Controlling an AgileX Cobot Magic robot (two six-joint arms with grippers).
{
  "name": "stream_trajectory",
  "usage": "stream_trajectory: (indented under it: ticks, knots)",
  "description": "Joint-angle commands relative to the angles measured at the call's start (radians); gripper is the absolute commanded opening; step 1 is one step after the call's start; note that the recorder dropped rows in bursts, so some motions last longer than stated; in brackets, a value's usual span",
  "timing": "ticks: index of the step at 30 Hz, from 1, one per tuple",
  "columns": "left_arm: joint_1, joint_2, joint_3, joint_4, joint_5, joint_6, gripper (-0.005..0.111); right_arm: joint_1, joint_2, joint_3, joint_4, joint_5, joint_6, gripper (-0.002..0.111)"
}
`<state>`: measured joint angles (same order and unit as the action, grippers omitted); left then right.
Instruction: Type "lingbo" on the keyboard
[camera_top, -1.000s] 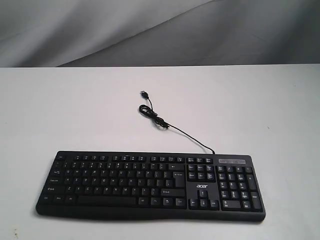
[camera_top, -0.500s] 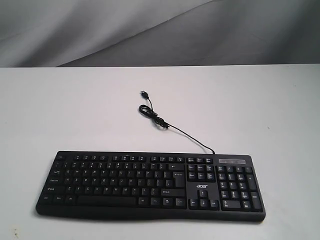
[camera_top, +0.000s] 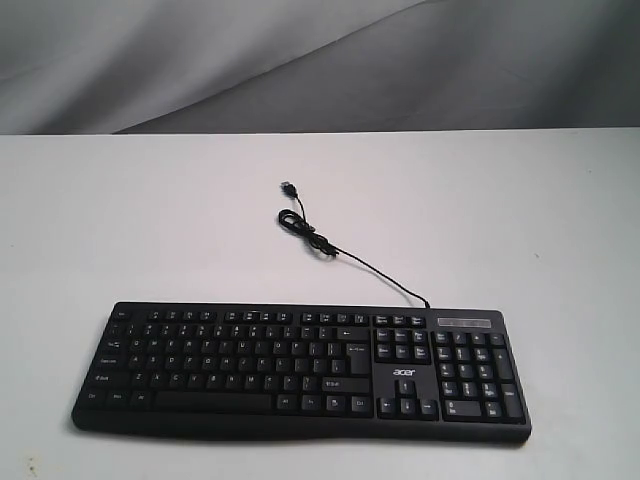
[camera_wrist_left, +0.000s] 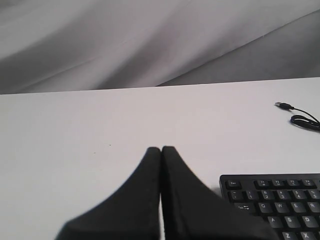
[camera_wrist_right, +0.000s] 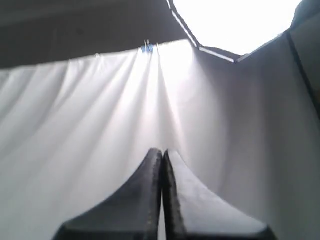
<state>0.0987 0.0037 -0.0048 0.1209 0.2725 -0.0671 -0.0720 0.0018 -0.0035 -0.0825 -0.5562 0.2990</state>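
Note:
The black keyboard (camera_top: 300, 370) lies flat near the table's front edge, number pad and white "acer" logo on its right. Its thin black cable (camera_top: 345, 260) curls away toward the table's middle and ends in a loose USB plug (camera_top: 288, 187). Neither arm shows in the exterior view. In the left wrist view my left gripper (camera_wrist_left: 161, 148) is shut with nothing in it, over bare table beside the keyboard's Esc corner (camera_wrist_left: 272, 205). My right gripper (camera_wrist_right: 162, 150) is shut and empty, pointing up at the backdrop, with no keyboard in its view.
The white table (camera_top: 150, 220) stretches back to a grey draped cloth backdrop (camera_top: 320, 60). The right wrist view shows white cloth (camera_wrist_right: 75, 125) and a bright light panel (camera_wrist_right: 235, 22) overhead.

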Motion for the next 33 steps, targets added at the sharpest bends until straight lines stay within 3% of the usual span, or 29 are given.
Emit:
stream_trajectory:
  ticks: [1, 6, 14, 17, 19, 20, 23, 27, 29, 30, 33]
  knots:
    - [0.001, -0.004, 0.005, -0.004, -0.005, -0.002, 0.001, -0.009, 0.062, -0.102, 0.001, 0.064, 0.134, 0.0]
    - [0.001, -0.004, 0.005, -0.004, -0.005, -0.002, 0.001, -0.009, 0.381, -0.343, -0.065, 0.296, 0.144, 0.0]
    - [0.001, -0.004, 0.005, -0.004, -0.005, -0.002, 0.001, -0.007, 0.98, -0.875, -0.184, 0.765, 0.07, 0.0]
    - [0.001, -0.004, 0.005, -0.004, -0.005, -0.002, 0.001, -0.007, 1.17, -1.046, -0.18, 0.941, -0.028, 0.0]
    - [0.001, -0.004, 0.005, -0.004, -0.005, -0.002, 0.001, -0.005, 1.327, -1.203, -0.167, 1.157, -0.102, 0.0]
    - [0.001, -0.004, 0.005, -0.004, -0.005, -0.002, 0.001, 0.011, 1.429, -1.295, -0.106, 1.324, -0.213, 0.0]
    - [0.001, -0.004, 0.005, -0.004, -0.005, -0.002, 0.001, 0.055, 1.559, -1.368, 0.07, 1.455, -0.432, 0.0]
    - [0.001, -0.004, 0.005, -0.004, -0.005, -0.002, 0.001, 0.278, 1.794, -1.376, 0.506, 1.42, -1.039, 0.0]
    - [0.001, -0.004, 0.005, -0.004, -0.005, -0.002, 0.001, 0.386, 1.868, -1.376, 0.553, 1.346, -1.18, 0.0]
    - [0.001, -0.004, 0.005, -0.004, -0.005, -0.002, 0.001, 0.495, 1.913, -1.376, 0.588, 1.285, -1.257, 0.0]
    - [0.001, -0.004, 0.005, -0.004, -0.005, -0.002, 0.001, 0.683, 1.96, -1.376, 0.64, 1.232, -1.355, 0.0]
